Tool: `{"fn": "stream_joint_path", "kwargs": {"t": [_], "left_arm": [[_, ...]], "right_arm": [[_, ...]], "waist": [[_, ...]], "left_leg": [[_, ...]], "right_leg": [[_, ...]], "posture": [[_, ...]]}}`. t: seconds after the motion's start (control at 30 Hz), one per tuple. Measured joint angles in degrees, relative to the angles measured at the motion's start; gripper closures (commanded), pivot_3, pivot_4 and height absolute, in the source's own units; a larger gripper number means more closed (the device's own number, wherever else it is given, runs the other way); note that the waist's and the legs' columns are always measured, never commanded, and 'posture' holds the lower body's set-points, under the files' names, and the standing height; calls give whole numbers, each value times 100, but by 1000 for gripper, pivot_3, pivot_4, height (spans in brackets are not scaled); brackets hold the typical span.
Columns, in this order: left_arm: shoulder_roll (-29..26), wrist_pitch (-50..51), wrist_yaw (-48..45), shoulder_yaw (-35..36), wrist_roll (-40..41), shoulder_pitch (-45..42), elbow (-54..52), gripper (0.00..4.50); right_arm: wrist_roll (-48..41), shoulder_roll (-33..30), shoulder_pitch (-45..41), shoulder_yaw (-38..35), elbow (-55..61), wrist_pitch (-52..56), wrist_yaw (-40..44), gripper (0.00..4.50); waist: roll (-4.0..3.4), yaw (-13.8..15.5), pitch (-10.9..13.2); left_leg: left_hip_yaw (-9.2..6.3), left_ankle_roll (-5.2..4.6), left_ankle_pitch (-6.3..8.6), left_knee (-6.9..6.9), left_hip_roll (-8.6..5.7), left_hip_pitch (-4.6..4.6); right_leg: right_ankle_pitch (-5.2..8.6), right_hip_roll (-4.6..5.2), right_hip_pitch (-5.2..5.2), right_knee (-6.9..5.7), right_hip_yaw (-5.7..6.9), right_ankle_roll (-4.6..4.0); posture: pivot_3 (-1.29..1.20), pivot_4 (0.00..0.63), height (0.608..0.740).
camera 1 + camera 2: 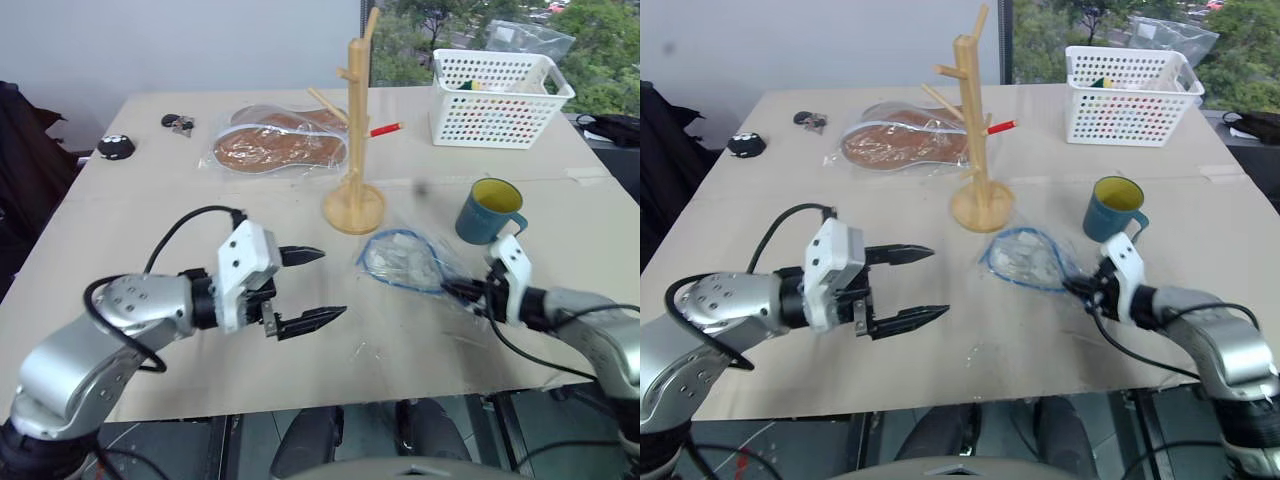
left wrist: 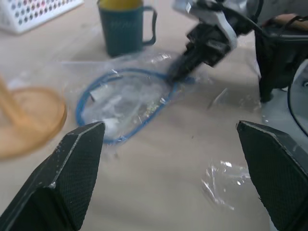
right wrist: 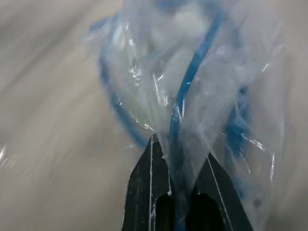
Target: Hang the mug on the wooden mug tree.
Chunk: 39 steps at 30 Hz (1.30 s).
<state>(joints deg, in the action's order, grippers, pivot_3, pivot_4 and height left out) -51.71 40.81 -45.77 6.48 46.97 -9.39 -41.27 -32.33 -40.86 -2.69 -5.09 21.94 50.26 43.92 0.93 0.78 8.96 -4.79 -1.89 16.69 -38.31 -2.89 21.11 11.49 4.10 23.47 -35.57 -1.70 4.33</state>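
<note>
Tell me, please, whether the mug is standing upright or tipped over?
Upright. The mug stands on its base on the table, its yellow inside facing up, right of the wooden mug tree.

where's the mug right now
The mug stands upright on the table's right side in the head views, right of the wooden mug tree, just beyond the plastic bag pinched by the right tool.

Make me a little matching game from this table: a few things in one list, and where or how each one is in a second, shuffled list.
Things:
1. mug
2. mug tree
3. clear bag
4. left gripper

States:
A. pinched by the right gripper
B. open, holding nothing
C. upright on the table, near the white basket
D. standing mid-table, pegs bare

Pairs: 1-C, 2-D, 3-A, 4-B
</note>
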Motion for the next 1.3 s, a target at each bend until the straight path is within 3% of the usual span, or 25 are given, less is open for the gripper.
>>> {"fn": "stream_joint_path", "kwargs": {"t": [0.17, 0.33, 0.47, 0.73, 1.0, 1.1, 1.2, 1.23, 1.3], "left_arm": [[19, -11, -567, -523, -70, -572, 391, 0], [211, -48, -929, -854, -144, -1068, 599, 0], [385, -55, -1028, -982, -192, -1319, 622, 0], [639, 1, -1000, -1148, -203, -1632, 644, 0], [880, 40, -817, -1144, -145, -1664, 590, 0], [881, 37, -793, -1141, -141, -1579, 588, 0], [895, 11, -774, -1155, -198, -1438, 587, 0], [897, -1, -771, -1155, -209, -1397, 583, 0], [939, -48, -764, -1179, -304, -1277, 573, 0]], "right_arm": [[-134, -644, 1101, -1094, 145, -24, 215, 4421], [138, -1013, 1574, -2104, -424, -249, 228, 4421], [435, -1316, 1709, -2433, -944, -576, 292, 4421], [1328, -1972, 918, -2596, -2777, -1350, -16, 4421], [1721, -1882, -466, -2411, -3793, -1996, -655, 4421], [1761, -1872, -503, -2391, -3861, -2084, -657, 3608], [1688, -1876, -372, -2473, -3795, -2034, -495, 1989], [1648, -1879, -301, -2498, -3752, -2007, -431, 1706], [1542, -1894, -114, -2670, -3559, -1866, -274, 1706]], "waist": [[-14, 2, 9], [-14, -1, 19], [-15, -17, 20], [-17, -35, 24], [-22, -108, 28], [-26, -107, 28], [-26, -116, 28], [-26, -116, 28], [-35, -120, 30]], "left_leg": [[-1, 1, -1, 0, -1, 14], [3, -1, -1, -4, 1, 17], [6, -2, -1, -4, 2, 14], [18, 19, -13, -4, 4, 13], [25, 23, -16, -3, 4, 11], [19, 23, -16, -3, 3, 13], [18, 22, -15, -3, 3, 16], [17, 22, -15, -2, 3, 15], [19, 19, -13, -2, 3, 15]], "right_leg": [[0, 1, 4, 12, 6, 1], [0, 1, 4, 13, 6, 2], [0, 0, 3, 11, 5, 3], [0, -1, 4, 11, -4, 2], [-1, -1, 5, 10, -15, 2], [-1, -1, 5, 10, -13, 2], [-1, -1, 6, 11, -14, 2], [-1, -1, 6, 11, -14, 2], [-1, 0, 7, 11, -15, 2]], "posture": [[0, 150, 740], [0, 150, 740], [0, 150, 740], [0, 150, 740], [0, 150, 740], [0, 150, 740], [0, 150, 740], [0, 150, 740], [0, 150, 740]]}}
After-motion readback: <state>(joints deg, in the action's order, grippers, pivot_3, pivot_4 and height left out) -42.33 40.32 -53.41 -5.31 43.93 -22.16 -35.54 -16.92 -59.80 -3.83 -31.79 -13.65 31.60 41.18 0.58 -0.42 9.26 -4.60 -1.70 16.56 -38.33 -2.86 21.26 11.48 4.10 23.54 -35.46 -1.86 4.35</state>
